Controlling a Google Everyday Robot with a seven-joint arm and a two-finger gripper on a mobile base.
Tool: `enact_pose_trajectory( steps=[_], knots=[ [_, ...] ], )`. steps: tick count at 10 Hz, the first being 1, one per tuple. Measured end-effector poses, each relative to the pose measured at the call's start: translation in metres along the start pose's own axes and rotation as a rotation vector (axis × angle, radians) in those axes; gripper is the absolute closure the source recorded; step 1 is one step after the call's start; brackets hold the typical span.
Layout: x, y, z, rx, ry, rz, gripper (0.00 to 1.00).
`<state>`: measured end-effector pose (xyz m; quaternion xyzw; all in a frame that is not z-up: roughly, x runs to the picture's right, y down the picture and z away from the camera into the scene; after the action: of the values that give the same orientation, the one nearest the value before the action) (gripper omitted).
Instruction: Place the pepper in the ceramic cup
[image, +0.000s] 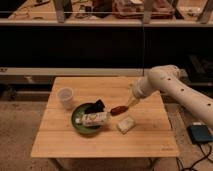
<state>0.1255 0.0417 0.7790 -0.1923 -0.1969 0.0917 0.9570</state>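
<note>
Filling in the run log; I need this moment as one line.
gripper: well above table, just right of pepper | pepper: on table, not in ceramic cup | phase: pre-grasp

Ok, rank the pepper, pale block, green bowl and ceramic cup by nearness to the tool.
Tool hovers above the table, right of centre.
1. Pepper, just left of it.
2. Pale block, in front.
3. Green bowl, centre-left.
4. Ceramic cup, far left.

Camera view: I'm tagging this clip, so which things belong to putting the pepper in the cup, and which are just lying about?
Part of the job:
pepper, lying mid-table
white cup, at the table's left
gripper, just right of the pepper

Just lying about:
green bowl with a black item and a pale packet
pale block
</note>
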Motion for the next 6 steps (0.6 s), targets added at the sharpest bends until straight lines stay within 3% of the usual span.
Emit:
enact_pose_trajectory(
  steps=[2,4,6],
  knots=[
    [0.002,0.005,0.022,-0.029,-0.018,-0.006,0.35],
    [-0.001,0.021,0.055,-0.091,-0.034,-0.042,0.35],
    [0.0,0.032,0.074,-0.13,-0.034,-0.068,0.35]
  ],
)
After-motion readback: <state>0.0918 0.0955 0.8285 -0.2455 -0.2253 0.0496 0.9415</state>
